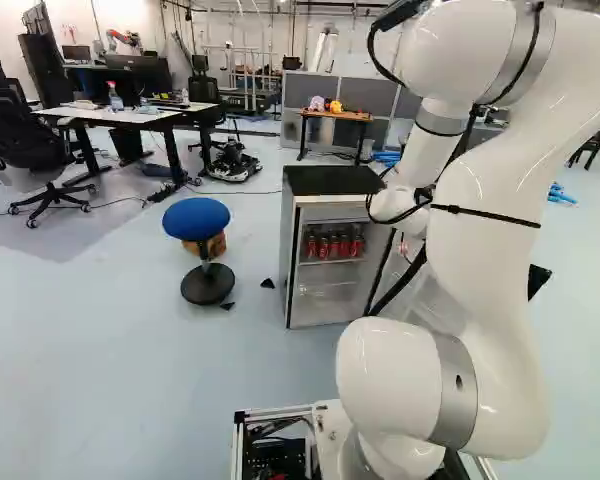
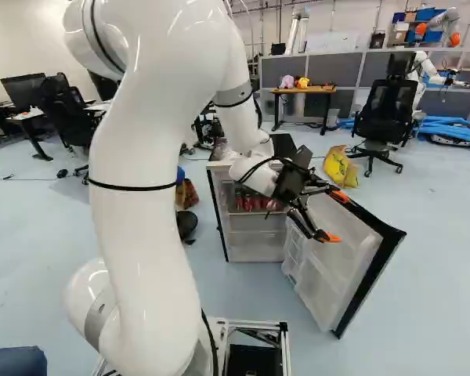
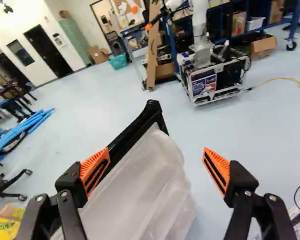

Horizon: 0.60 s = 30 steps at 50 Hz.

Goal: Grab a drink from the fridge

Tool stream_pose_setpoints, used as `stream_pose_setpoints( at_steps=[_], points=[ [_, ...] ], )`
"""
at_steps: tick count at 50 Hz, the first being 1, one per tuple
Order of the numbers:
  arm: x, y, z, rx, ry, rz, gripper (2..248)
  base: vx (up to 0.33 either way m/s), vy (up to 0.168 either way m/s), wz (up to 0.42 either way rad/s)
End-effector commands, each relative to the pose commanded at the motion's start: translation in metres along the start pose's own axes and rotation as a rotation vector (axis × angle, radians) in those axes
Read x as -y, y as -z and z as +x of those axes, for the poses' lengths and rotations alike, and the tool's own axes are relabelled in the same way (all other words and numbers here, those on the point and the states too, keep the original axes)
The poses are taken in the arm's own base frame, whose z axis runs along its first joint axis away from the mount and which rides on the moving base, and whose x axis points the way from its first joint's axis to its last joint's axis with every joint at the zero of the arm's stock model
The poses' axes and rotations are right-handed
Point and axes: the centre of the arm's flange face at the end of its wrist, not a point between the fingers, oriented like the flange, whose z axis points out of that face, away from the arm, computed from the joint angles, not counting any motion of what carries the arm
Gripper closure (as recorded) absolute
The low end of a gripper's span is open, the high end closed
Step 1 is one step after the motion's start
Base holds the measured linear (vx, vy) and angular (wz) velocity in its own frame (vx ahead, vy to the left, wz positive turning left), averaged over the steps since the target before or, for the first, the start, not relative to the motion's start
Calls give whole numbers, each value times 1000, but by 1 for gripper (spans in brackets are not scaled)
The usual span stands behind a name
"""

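A pale blue floor [image 1: 100, 330] is touched by soft reflections. Toward eleven o'clock from the base, a blue-seated stool [image 1: 196, 219] is seen, with a white-topped desk [image 1: 90, 113] set farther off. At twelve, a wooden-topped table [image 2: 321, 89] is backed by grey partition panels [image 2: 329, 66]. At one, a wheeled office chair [image 2: 385, 113] is placed near a yellow bag [image 2: 341, 168], blue tubes [image 2: 454, 124] being laid beyond.

You're seeing red cans [image 1: 332, 246] inside the black-topped fridge [image 1: 330, 181], a blue-seated stool [image 1: 196, 218] beside it. The fridge door [image 2: 329, 270] is showing you white, edged in black.
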Motion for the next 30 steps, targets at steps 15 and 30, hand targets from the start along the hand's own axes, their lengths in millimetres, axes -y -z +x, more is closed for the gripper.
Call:
stream_pose_setpoints(
  at_steps=[15,30],
  points=[
    [-21,19,5,13,99,166,3,0,0,0],
    [-44,38,10,29,191,334,3,0,0,0]
  ],
)
